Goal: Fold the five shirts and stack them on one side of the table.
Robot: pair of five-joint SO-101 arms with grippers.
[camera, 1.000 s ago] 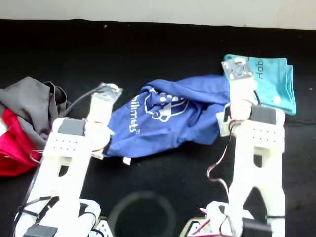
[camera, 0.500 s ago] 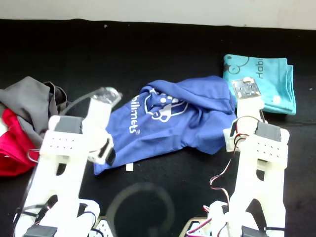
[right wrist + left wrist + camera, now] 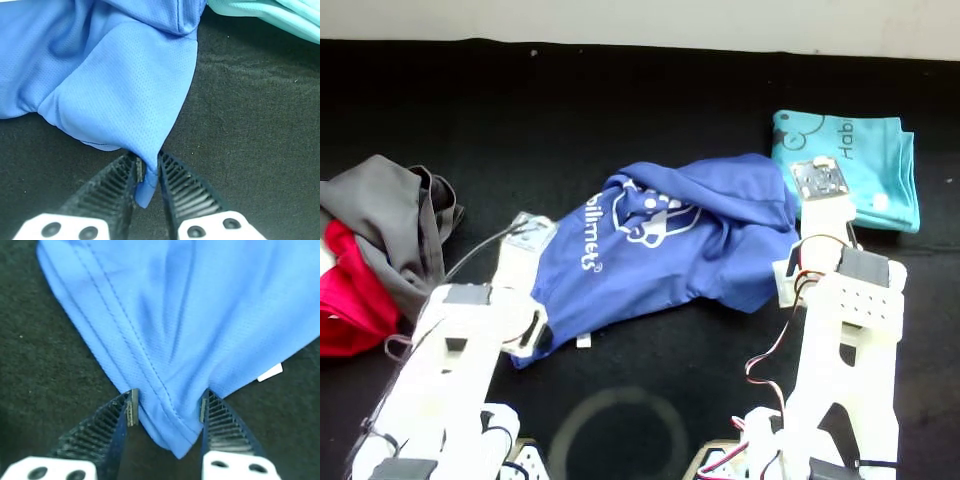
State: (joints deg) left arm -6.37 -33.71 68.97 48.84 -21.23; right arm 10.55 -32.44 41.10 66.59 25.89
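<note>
A blue shirt (image 3: 660, 245) with white print lies crumpled mid-table. My left gripper (image 3: 167, 407) is open, its fingers astride the shirt's near-left hem corner (image 3: 172, 435); in the high view it (image 3: 532, 338) sits low at that corner. My right gripper (image 3: 148, 167) is shut on a fold of the blue shirt (image 3: 125, 95) at its near-right edge (image 3: 765, 290). A folded teal shirt (image 3: 865, 165) lies at the back right. Grey (image 3: 390, 215) and red (image 3: 350, 300) shirts are heaped at the left.
The table (image 3: 620, 110) is covered in black cloth, bare along the back. A small white tag (image 3: 582, 340) sticks out at the blue shirt's near hem. Both arm bases stand at the near edge.
The right arm pulled back toward the near edge, dragging the blue shirt's right side nearer. The left arm then dropped lower and nearer, over the hem corner.
</note>
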